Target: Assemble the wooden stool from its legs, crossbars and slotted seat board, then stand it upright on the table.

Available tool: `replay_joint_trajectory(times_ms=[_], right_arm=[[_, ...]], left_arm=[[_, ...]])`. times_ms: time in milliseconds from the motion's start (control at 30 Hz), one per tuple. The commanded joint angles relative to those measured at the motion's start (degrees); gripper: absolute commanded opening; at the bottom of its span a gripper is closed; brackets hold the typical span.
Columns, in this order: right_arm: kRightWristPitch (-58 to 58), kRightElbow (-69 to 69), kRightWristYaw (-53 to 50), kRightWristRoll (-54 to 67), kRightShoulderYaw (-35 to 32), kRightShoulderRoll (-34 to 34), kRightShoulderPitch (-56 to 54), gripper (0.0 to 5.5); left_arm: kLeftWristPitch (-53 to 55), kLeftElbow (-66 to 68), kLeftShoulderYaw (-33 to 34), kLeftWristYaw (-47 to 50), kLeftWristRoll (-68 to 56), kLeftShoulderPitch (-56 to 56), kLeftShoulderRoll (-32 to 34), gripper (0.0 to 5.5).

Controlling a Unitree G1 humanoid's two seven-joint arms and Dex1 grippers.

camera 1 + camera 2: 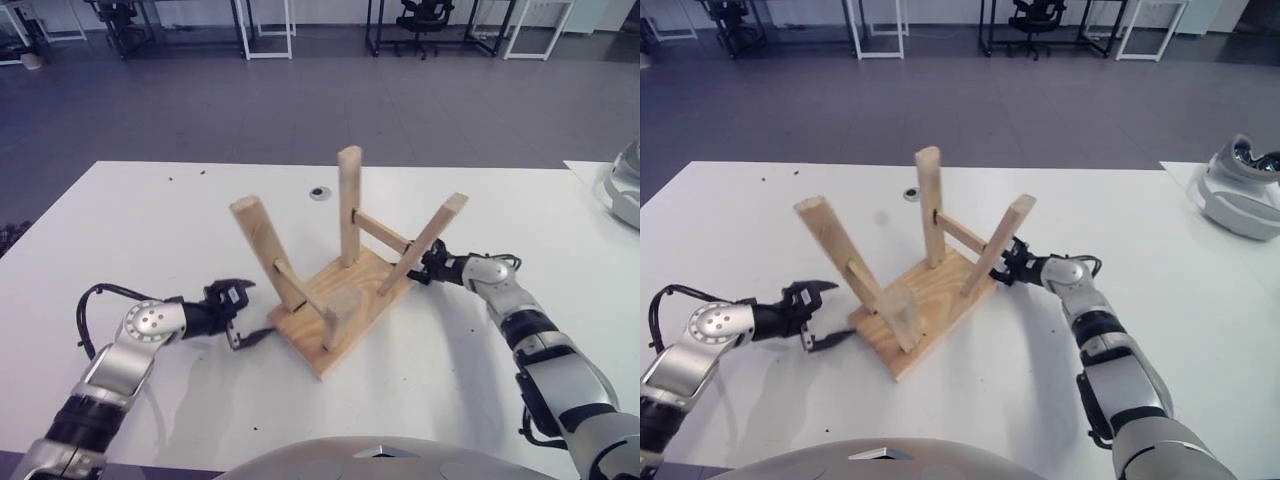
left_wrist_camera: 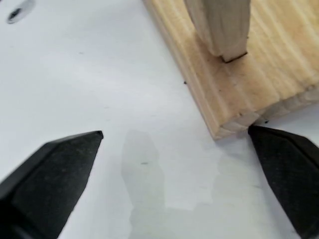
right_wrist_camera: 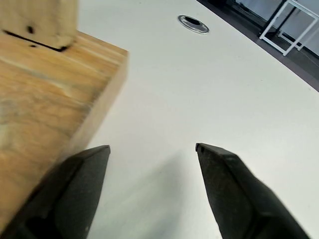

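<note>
1. The left claw (image 1: 243, 315) lies low on the white counter (image 1: 150, 220). It is spread wide and holds nothing, and one fingertip (image 2: 279, 159) touches the left corner of the seat board (image 1: 300, 345).
2. The stool (image 1: 345, 275) rests upside down mid-counter. Its seat board lies flat on the surface and its legs splay upward. A crossbar (image 1: 383, 233) joins the middle leg (image 1: 349, 205) to the right leg (image 1: 428, 240).
3. The right claw (image 1: 428, 266) sits at the foot of the right leg. It is partly open and grips nothing, with one finger (image 3: 75, 184) just beside the board's edge.
4. A white headset (image 1: 1240, 200) lies at the counter's far right, well apart from the stool.
</note>
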Motion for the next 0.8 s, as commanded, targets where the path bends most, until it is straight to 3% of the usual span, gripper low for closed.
replay_joint_trajectory(times_ms=[33, 167, 333, 667, 800], right_arm=[[1.75, -8.73, 6.56, 1.79, -0.88, -2.80, 9.19, 3.24], [8.52, -25.82, 6.08, 6.62, -5.26, -6.17, 18.04, 3.24], [15.27, -38.44, -0.21, 4.61, -8.73, -8.70, 26.83, 3.24], [17.94, -38.14, -4.97, -1.14, -8.58, -10.11, 25.95, 3.24], [19.74, -44.93, 0.76, 4.36, -6.99, -8.82, 28.90, 3.24]], left_arm=[[-2.98, 8.76, 1.49, 8.87, 3.90, -4.27, -4.31, 5.38], [-5.28, 4.90, 4.07, 11.12, 2.98, 3.28, -3.99, 5.38], [-3.09, -5.66, 5.91, 6.83, 1.51, 11.31, 0.51, 5.38], [3.19, -13.53, 2.04, 6.30, 3.83, 14.71, 1.02, 5.38], [5.77, -17.40, 3.00, 6.34, 2.39, 17.37, 1.15, 5.38]])
